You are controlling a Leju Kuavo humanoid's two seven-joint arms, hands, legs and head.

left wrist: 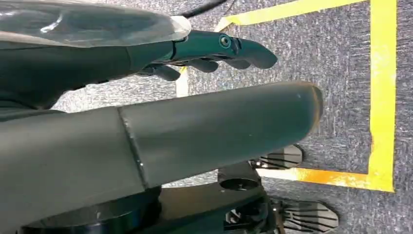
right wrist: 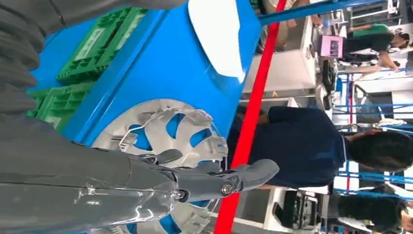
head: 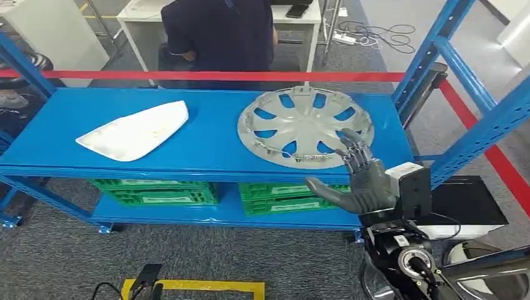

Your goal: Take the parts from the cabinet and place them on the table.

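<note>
Now the right hand (head: pixel 356 181) hovers at the near right edge of the silver wheel cover (head: pixel 304 125), its fingers (head: pixel 354 152) spread and holding nothing. This cover lies flat on the blue shelf (head: pixel 206 144), well apart from the white part (head: pixel 136 132). The left hand (left wrist: pixel 214 53) hangs over the carpet (left wrist: pixel 336 87), its fingers loosely apart, holding nothing.

Two parts lie on the blue cabinet's top shelf (head: pixel 206 147). Silver wheel cover (head: pixel 304 127): round, multi-spoke with open slots showing blue through, retaining clips around the rim, lying flat with its inner side up on the shelf's right half, its near edge close to the front lip. White plastic panel (head: pixel 135 132): elongated, roughly wedge-shaped, lying flat on the left half, well apart from the wheel cover.
</note>
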